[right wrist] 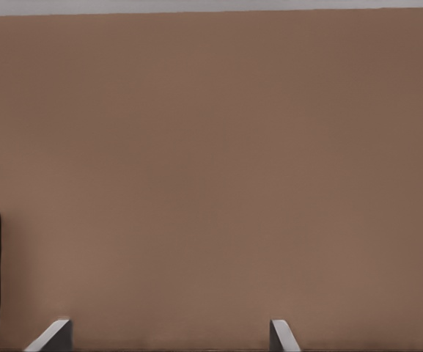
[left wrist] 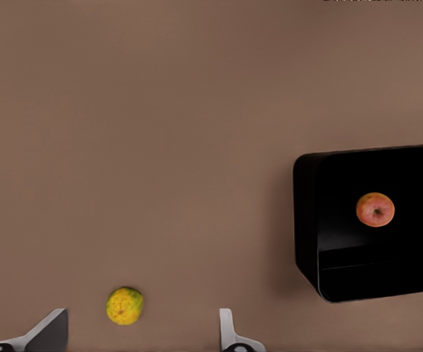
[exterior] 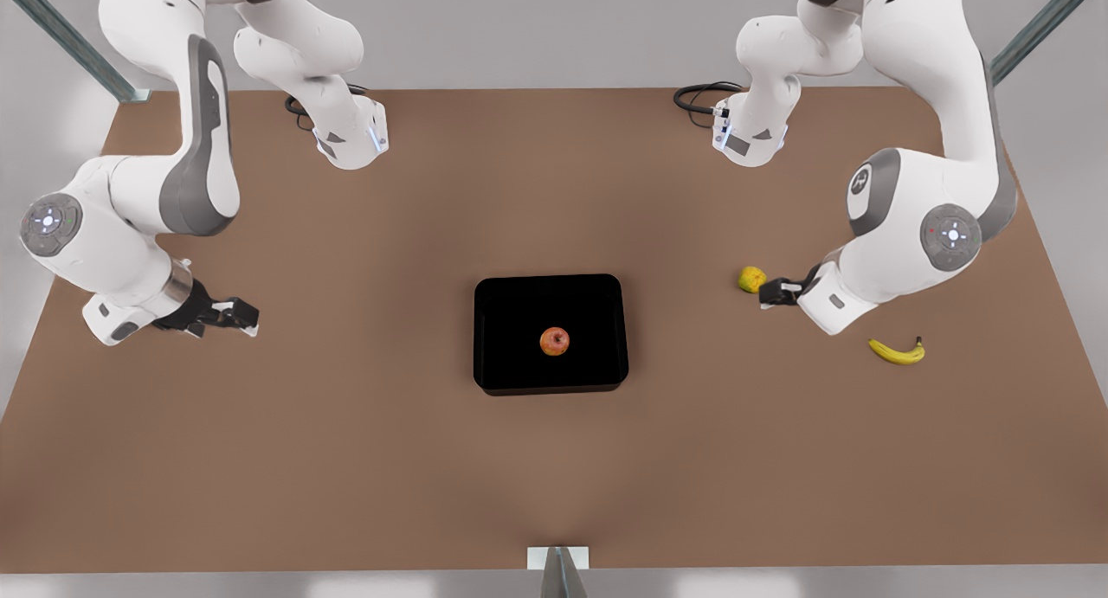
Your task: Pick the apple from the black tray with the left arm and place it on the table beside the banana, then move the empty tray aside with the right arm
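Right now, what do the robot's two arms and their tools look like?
The left arm and right arm look identical: glossy white rounded shells, grey joint covers, round grey caps with small lit dots, and a black cable coiled at each base. The left tool and right tool are black, with pale grey fingertips.

Matte black tray (exterior: 606, 321), plastic-looking; matte brown table (exterior: 554, 477); smooth, dull-skinned apple (exterior: 555, 341); glossy white arm shells (exterior: 130, 226).
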You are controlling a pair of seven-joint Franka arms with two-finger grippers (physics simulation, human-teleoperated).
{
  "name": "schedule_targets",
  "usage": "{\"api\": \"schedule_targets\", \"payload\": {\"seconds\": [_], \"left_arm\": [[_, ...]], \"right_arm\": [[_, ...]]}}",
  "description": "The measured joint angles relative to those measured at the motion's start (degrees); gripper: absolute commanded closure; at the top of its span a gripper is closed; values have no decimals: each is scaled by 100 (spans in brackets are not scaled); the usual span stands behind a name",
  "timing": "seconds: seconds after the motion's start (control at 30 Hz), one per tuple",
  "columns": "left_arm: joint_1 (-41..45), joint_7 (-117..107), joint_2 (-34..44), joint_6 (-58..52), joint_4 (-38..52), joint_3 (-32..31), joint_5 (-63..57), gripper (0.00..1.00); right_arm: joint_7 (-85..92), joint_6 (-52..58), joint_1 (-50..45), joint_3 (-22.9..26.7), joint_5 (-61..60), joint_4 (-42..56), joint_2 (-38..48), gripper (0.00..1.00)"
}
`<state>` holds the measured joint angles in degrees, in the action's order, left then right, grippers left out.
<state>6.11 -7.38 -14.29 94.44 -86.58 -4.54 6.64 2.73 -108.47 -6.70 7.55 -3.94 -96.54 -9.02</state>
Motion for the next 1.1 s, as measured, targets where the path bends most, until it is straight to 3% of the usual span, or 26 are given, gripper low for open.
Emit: {"api": "schedule_targets", "payload": {"seconds": [0.17,0.3,0.4,0.5,0.63,1.1], "left_arm": [[295,-54,-245,338,224,-29,-26,0],[1984,-735,-1347,710,1330,-159,-278,0],[2884,-1440,-1929,959,1525,-172,-819,0],[3095,-2182,-2483,1410,1738,-165,-1122,0],[3223,-3015,-3514,1976,2754,36,-1382,0],[3574,-4861,-3719,2762,1757,61,-2005,0]], "right_arm": [[-59,-216,-126,-2,69,-141,182,0],[-96,-523,-94,-1,94,-73,-441,0],[-119,-770,-98,-1,97,61,-789,0],[-141,-887,-97,-1,98,183,-691,0],[-167,-857,-94,6,105,226,-482,0],[-222,-822,-94,8,110,229,-475,0]]}}
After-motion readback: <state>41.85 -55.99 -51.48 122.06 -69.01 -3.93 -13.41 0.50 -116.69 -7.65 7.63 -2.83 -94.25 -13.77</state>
